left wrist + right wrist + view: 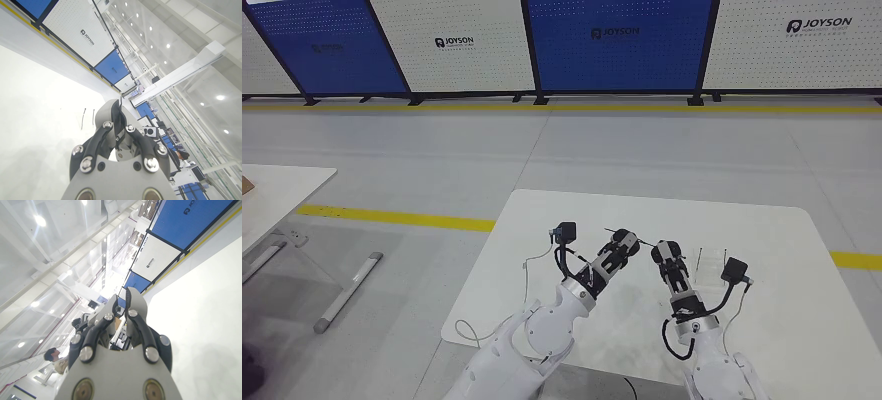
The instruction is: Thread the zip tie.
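My left gripper (625, 238) (119, 107) hovers over the middle of the white table (572, 215), shut on a thin black zip tie (120, 100) whose end sticks out past the fingertips. Just to its right is my right gripper (662, 247) (121, 299), also above the table. Its fingers are closed to a narrow gap, and a small dark piece (118, 308), apparently part of the zip tie, sits between them. The two grippers are a short way apart, tips pointing away from the robot.
Two spare black zip ties (83, 118) (700, 260) lie side by side on the table beyond the right gripper. A second white table (272, 195) stands off to the left. Blue and white pegboard panels (622, 45) line the far side of the floor.
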You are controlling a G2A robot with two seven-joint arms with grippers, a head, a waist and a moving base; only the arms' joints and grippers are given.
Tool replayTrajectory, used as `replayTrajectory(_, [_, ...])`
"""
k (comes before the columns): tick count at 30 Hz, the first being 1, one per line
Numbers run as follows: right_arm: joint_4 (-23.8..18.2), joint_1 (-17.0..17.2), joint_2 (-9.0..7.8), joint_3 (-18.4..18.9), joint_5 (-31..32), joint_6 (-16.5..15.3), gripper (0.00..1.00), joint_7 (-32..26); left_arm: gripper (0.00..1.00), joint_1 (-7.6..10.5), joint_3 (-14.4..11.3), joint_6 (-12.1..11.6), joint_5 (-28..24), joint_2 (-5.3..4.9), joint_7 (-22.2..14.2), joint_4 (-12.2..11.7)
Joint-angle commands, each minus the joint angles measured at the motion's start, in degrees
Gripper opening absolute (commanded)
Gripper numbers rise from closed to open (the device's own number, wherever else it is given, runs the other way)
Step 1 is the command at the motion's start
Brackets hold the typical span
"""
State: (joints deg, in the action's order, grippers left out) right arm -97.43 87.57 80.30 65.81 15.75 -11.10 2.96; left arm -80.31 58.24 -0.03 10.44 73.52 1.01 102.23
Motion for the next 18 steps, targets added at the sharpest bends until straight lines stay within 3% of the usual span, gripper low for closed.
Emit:
replayTrajectory(1, [-0.05,-0.01,0.00,-0.05,0.16,-0.08,0.00,-0.16,0.00,-0.04,0.04,-0.07,-0.02,0.03,-0.01,-0.01])
replayTrajectory(18, [-0.45,-1.23,0.21,-1.12,2.29,1.39,0.00,-0.70,0.00,-0.72,0.30,-0.44,0.48,0.08,-1.49,0.83])
